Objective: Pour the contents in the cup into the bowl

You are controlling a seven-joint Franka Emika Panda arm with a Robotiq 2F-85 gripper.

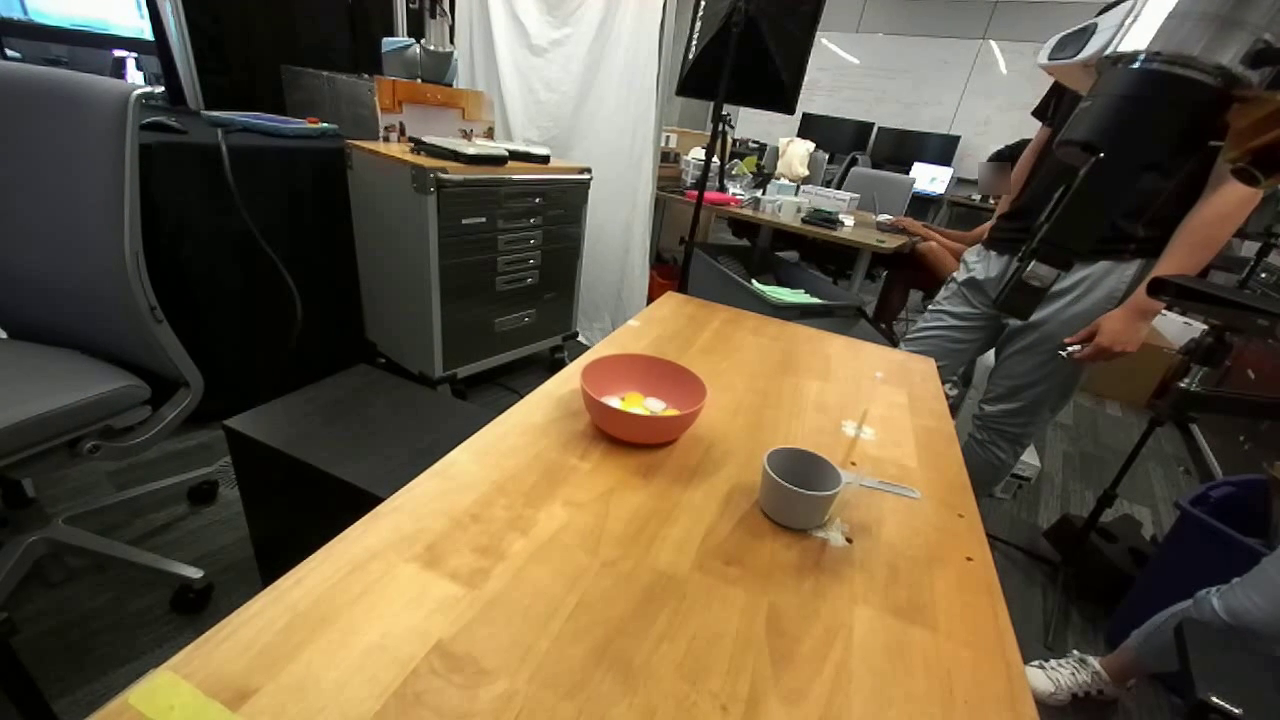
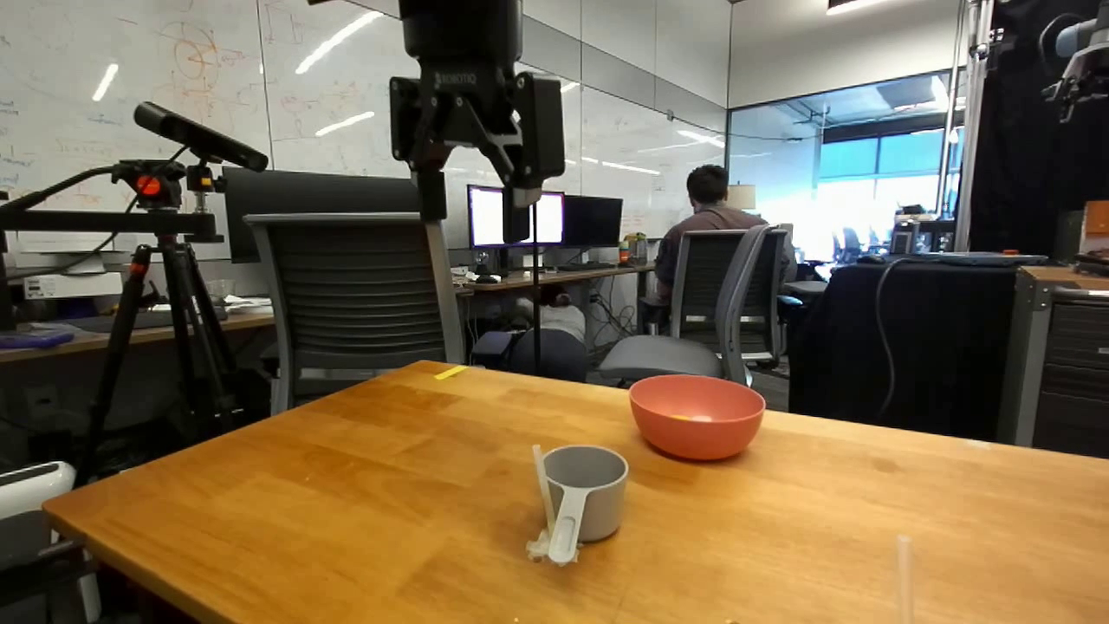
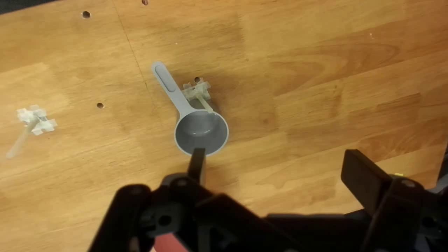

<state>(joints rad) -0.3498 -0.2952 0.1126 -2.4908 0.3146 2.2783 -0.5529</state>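
Tool: gripper (image 2: 475,208) hangs over the table (image 2: 346,494), fingers pointing down and standing wide apart, with hold of nothing. Pale lettering on its black body reads ROBOTIQ, legible from where I stand.

Grey cup (image 3: 201,133) stands upright on the table, clear of the fingers. Bare inside shows; handle points away from the bowl (image 1: 645,427). A pale rod (image 2: 545,490) rises from a tape patch (image 3: 190,92) just beside the cup; whether rod and rim touch, I cannot tell. A second rod (image 3: 21,140) stands on a similar patch, well apart.

The bowl is red, upright, near the cup but apart from it. The contents (image 1: 634,402), yellow and white bits, lie in the bowl.

Strip of yellow tape (image 2: 450,373) at a table corner.

Farther out: whiteboard (image 2: 217,69) with an orange circle and lines; blue writing too faint to read. Softbox (image 1: 770,50) carries white letters along one edge, illegible at this angle. Cabinet (image 1: 510,295) has a small pale strip on a drawer, too small to read.
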